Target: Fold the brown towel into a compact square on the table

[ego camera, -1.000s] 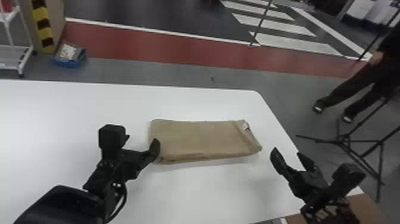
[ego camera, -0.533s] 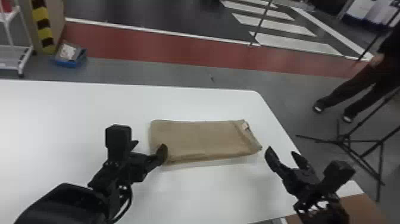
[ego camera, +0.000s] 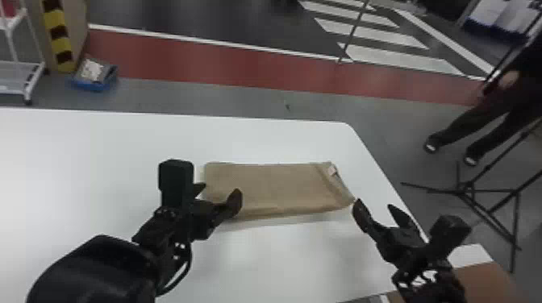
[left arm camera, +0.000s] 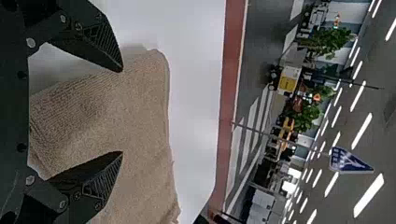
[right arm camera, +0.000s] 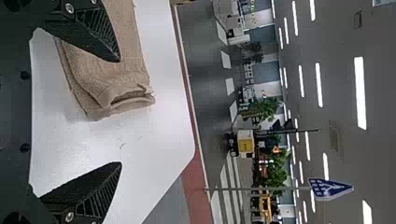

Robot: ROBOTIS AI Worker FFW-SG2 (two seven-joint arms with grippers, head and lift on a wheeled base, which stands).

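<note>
Head view: brown towel (ego camera: pixel 270 189) laid folded on worktop (ego camera: pixel 101 161). Left wrist view: left end effector (left arm camera: pixel 122 111) open over brown towel. Right wrist view: right end effector (right arm camera: pixel 119 112) spread astride layered end (right arm camera: pixel 128 106); top layer (right arm camera: pixel 109 74) alone may be caught by shallow grip.

Bare desk (ego camera: pixel 80 161) stretches along the far edge, beyond the brown towel (ego camera: pixel 274 189) — with more room nearer, between the left tool (ego camera: pixel 219 191), crowding the towel's left end, and the right tool (ego camera: pixel 375 205), an obstacle near the right edge.
</note>
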